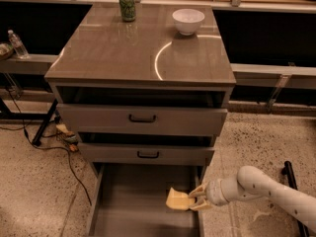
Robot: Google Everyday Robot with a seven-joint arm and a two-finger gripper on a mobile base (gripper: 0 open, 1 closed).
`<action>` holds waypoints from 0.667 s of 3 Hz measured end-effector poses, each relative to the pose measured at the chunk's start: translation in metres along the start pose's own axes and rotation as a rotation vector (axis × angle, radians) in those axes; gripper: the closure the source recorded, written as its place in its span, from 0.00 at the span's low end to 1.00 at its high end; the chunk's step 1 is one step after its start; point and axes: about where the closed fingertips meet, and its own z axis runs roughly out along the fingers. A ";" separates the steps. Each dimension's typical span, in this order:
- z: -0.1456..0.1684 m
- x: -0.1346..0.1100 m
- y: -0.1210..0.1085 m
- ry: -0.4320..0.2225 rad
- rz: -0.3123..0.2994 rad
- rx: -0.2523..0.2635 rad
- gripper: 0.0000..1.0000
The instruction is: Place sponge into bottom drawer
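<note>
The sponge (177, 200) is a pale yellow foam pad held over the right side of the bottom drawer (128, 201), which is pulled out with its flat grey floor showing. My gripper (194, 198) comes in from the right on a white arm and is shut on the sponge's right end, just inside the drawer's right wall. Whether the sponge hangs above the floor or touches it, I cannot tell.
The two upper drawers (142, 118) with black handles sit slightly open above. On the cabinet top stand a green can (127, 4) and a white bowl (188, 21). A water bottle (18, 44) is at far left. Cables (59, 152) lie on the floor at left.
</note>
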 end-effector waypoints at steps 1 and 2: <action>0.031 0.027 0.000 -0.032 0.001 -0.003 1.00; 0.074 0.052 -0.001 -0.064 0.010 -0.008 1.00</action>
